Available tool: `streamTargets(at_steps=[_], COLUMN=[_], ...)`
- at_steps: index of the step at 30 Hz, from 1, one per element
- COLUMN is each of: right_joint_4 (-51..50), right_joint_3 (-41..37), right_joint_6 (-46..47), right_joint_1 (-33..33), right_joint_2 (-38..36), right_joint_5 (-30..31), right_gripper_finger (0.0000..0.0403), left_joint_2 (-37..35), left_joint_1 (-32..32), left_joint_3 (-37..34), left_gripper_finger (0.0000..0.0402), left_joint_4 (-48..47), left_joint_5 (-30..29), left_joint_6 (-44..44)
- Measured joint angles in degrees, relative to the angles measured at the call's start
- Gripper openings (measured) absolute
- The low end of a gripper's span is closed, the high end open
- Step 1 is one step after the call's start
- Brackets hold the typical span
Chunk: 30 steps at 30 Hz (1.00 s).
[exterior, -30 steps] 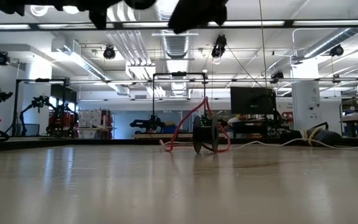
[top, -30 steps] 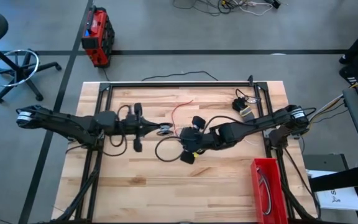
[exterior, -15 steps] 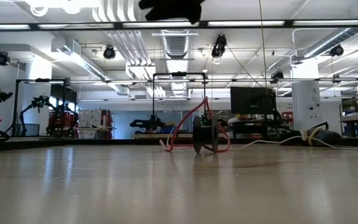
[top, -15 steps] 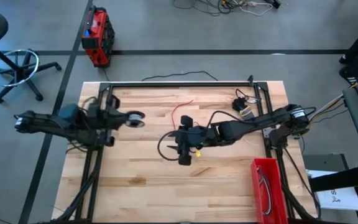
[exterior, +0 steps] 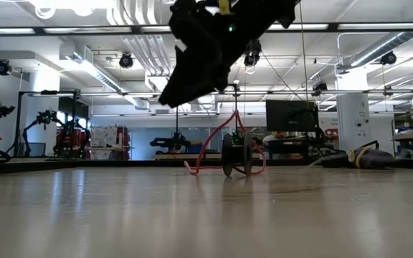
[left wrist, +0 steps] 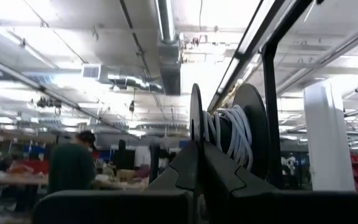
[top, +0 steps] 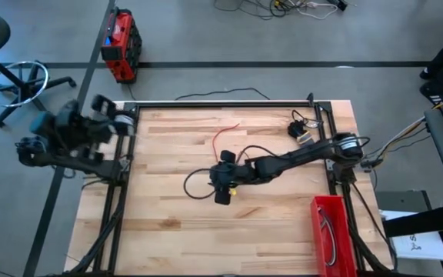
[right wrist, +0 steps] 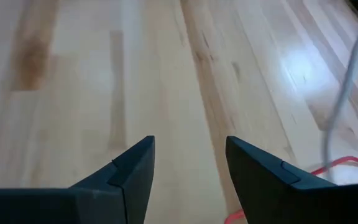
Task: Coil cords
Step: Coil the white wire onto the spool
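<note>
1. Wooden worktop (top: 175,231) fills the frame, a workshop beyond it.
2. Right hand (top: 221,185), fingers spread and empty, hovers at centre; black cord (top: 196,178) loops just left, red cord (top: 220,138) farther back.
3. Left hand (left wrist: 199,163), lifted off the left edge, clenches a spool (left wrist: 229,134) of white cord.

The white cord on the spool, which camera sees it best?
The left wrist view: the white cord fills the spool clamped in the left gripper. The high view shows only that blurred gripper. The other views miss it.
</note>
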Motion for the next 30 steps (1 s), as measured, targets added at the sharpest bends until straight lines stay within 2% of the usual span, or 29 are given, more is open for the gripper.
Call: streamTargets(at_steps=[6,11,18,23,27,30], right_joint_4=[0.27,-2.75,-4.13,-3.38,-1.95,-2.63], right_joint_3=[0.0,1.18,1.99,2.72,2.67,2.44], right_joint_6=[-1.41,-4.67,-9.37,-9.88,-9.02,-7.76], right_joint_1=[-1.26,-1.26,-2.74,-5.68,-8.34,-9.56], right_joint_2=[0.21,-2.87,-6.58,-6.76,-4.96,-3.11], right_joint_5=[-0.17,0.51,11.56,18.63,15.2,14.93], right_gripper_finger=[0.0192,0.0191,0.0191,0.0191,0.019,0.019], left_joint_2=[4.31,8.9,15.75,19.54,20.44,20.56], left_joint_1=[-0.02,-0.01,0.0,0.0,0.0,0.0], left_joint_3=[12.88,23.23,34.74,39.45,40.05,39.94], left_gripper_finger=[0.0,0.0,0.0,0.0,0.0,0.0], left_joint_4=[-5.7,-9.83,-12.18,-15.2,-16.05,-16.22], left_joint_5=[-0.06,-0.82,-1.46,-1.46,-1.46,-1.46], left_joint_6=[2.42,4.86,5.5,5.2,4.86,4.86])
